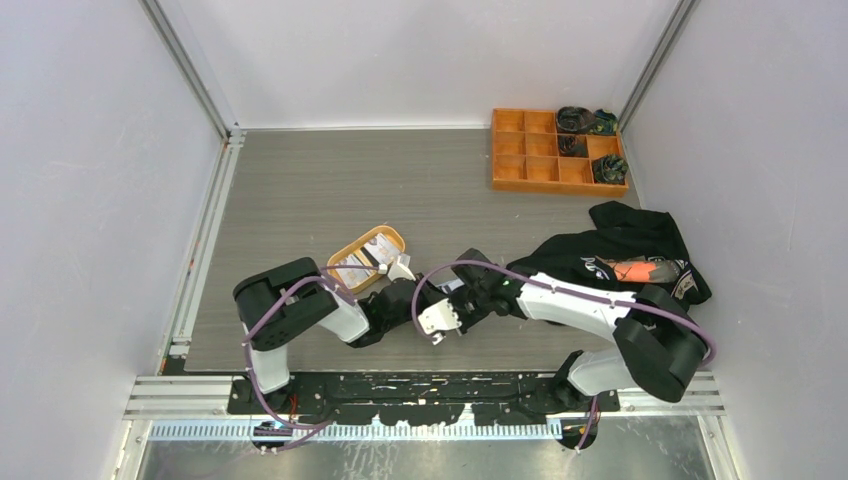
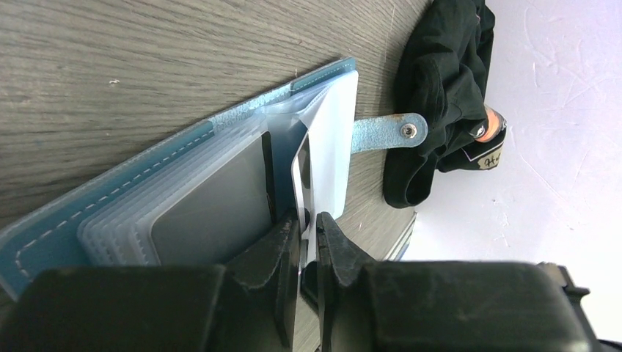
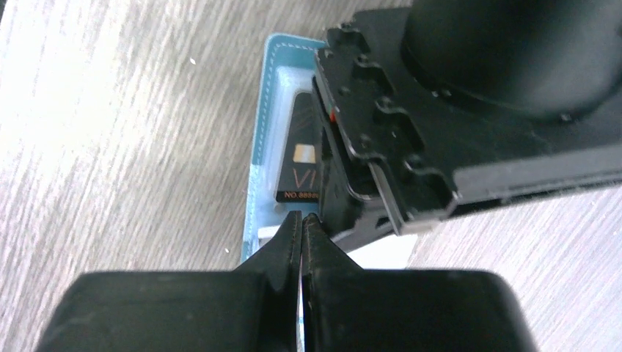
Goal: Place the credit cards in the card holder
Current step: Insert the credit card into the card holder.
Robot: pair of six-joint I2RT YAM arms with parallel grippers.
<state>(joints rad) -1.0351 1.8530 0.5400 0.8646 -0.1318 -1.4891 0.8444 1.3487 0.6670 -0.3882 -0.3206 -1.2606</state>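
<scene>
**Both sets of fingers at the open card holder**

Left of the blue fold-over card holder (image 2: 59, 227), an orange oval tray (image 1: 393, 232) sits on the grey wood-grain worktop (image 1: 300, 190) with pale credit cards (image 1: 362, 262) lying in it. The left fingers (image 2: 306, 218) are at the card holder's near edge. They are almost closed, and 1 clear plastic pocket leaf (image 2: 334, 147) runs into the narrow gap between them. The card holder lies open and flat on the worktop, its snap tab (image 2: 389, 133) stretched out to the side. A black credit card (image 3: 301, 158) with orange lettering sits in 1 of its clear pockets. The right fingers (image 3: 302, 220) are pressed tight together just below that card, over the card holder. Whether they pinch anything cannot be told. Right of the card holder lies a crumpled black garment (image 1: 620, 250). Beyond that, farther from the card holder, stands an orange compartment box (image 1: 540, 165).
</scene>
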